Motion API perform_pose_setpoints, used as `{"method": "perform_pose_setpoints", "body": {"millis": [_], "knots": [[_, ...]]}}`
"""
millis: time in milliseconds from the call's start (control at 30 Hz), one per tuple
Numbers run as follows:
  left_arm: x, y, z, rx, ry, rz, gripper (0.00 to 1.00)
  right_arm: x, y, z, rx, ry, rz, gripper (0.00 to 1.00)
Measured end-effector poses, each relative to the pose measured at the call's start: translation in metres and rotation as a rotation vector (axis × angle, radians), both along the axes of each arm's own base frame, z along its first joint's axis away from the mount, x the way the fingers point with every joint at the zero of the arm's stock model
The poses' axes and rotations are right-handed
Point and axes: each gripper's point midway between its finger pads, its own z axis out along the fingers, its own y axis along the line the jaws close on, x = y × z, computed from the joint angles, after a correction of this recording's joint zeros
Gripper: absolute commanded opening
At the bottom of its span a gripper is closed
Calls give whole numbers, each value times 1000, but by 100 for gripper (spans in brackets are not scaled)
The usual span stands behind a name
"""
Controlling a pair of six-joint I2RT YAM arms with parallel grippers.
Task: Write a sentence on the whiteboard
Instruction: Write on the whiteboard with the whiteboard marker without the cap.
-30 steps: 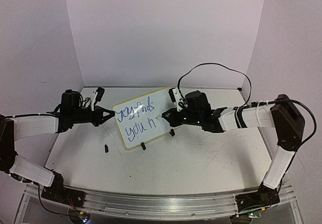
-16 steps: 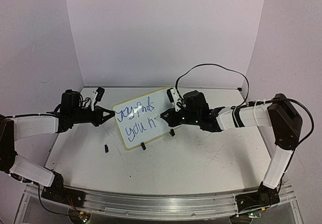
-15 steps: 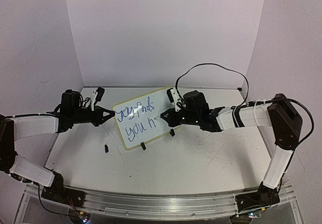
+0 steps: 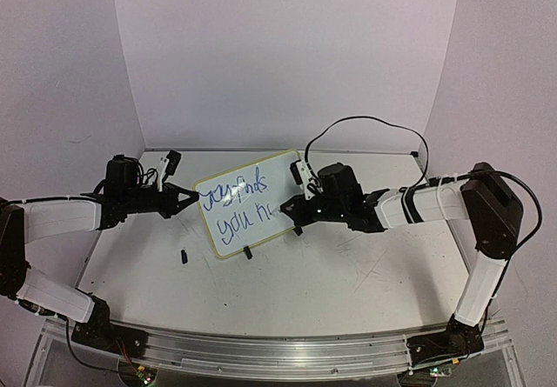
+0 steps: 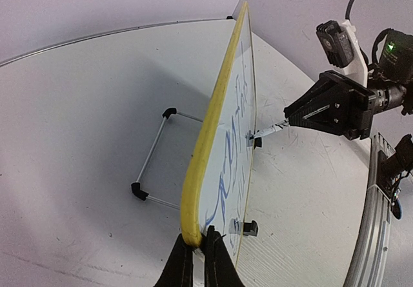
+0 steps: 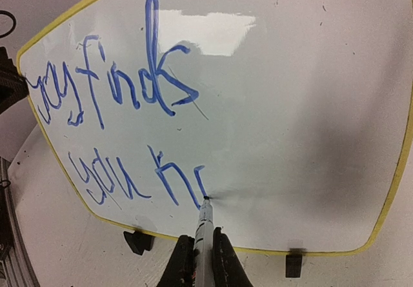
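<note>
Left pincer point(image 5: 197, 247) clamped on whiteboard point(image 4: 252, 197) edge; board upright on table point(image 4: 331, 274). Right pincer point(image 6: 203, 243) clamped on marker point(image 6: 205, 221), tip touching board beside blue writing.

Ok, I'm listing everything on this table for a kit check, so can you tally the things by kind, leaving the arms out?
whiteboard: 1
black clip feet on the board: 2
wire stand behind the board: 1
marker: 1
small black piece lying on the table: 1
Total: 6
</note>
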Motion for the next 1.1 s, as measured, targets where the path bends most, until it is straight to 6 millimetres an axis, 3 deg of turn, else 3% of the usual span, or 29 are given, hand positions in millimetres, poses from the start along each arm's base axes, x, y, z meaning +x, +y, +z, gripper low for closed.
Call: {"method": "perform_pose_setpoints", "body": {"millis": [267,1100], "knots": [[0,0,0,0,0,0,0,-3,-4,-10,-17,17,-5,0],[0,-1,1,-2,-5,-2,0,2,-11,-9,-34,-1,-51,0]]}}
